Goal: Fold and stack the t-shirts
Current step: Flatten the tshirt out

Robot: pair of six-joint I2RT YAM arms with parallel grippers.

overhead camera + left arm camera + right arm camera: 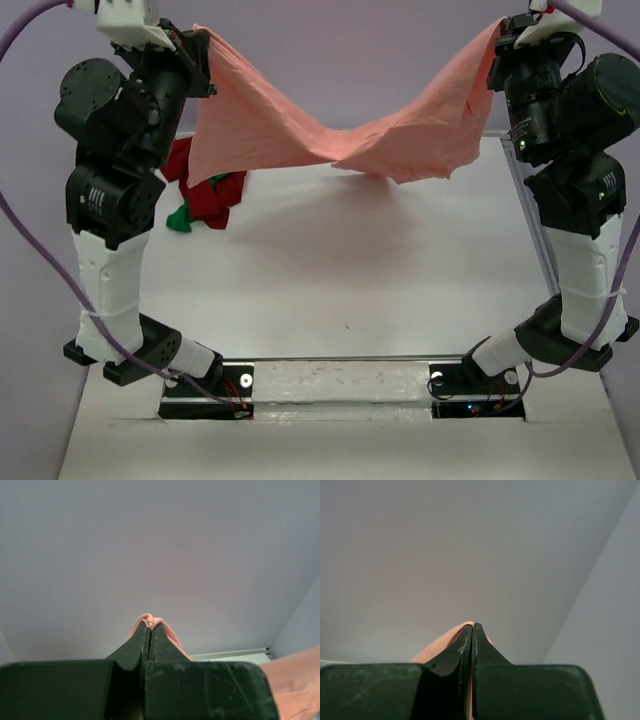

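Spreading: left gripper point(150, 626) and right gripper point(472, 628) clench pink shirt point(300, 135) aloft over counter point(400, 300) far edge; next, lay it flat

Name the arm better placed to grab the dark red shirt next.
Left. The dark red shirt lies below the left gripper; the right gripper is across. Both hold the pink shirt.

Looks like a robot lab or test cell, not a home. Two robot arms point(110, 250) are bolted to a metal rail point(340, 380) at the edge of a white table point(350, 290). Purple cables point(22, 25) loop off them, and plain grey walls point(350, 60) close it in.
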